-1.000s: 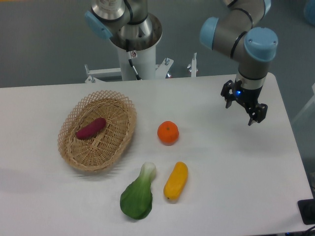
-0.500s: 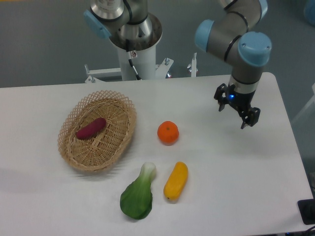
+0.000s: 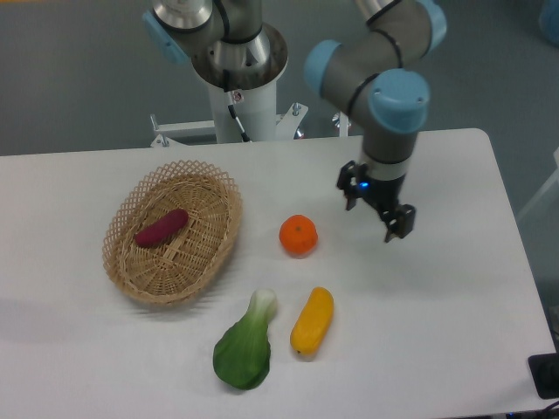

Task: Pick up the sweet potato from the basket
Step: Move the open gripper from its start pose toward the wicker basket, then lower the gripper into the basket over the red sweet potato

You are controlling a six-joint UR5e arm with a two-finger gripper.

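The magenta-purple sweet potato (image 3: 162,228) lies slanted inside the oval tan wicker basket (image 3: 210,253) at the left of the white table. My gripper (image 3: 374,216) hangs open and empty above the table at centre right, just right of the orange, far to the right of the basket. Its two dark fingers point down and hold nothing.
A round orange (image 3: 298,235) sits between the basket and the gripper. A yellow-orange oblong vegetable (image 3: 312,320) and a green bok choy (image 3: 244,346) lie near the front. The robot's base column (image 3: 236,78) stands behind the table.
My gripper has moved steadily left, from near the table's right edge to just right of the orange. Nothing on the table has moved.
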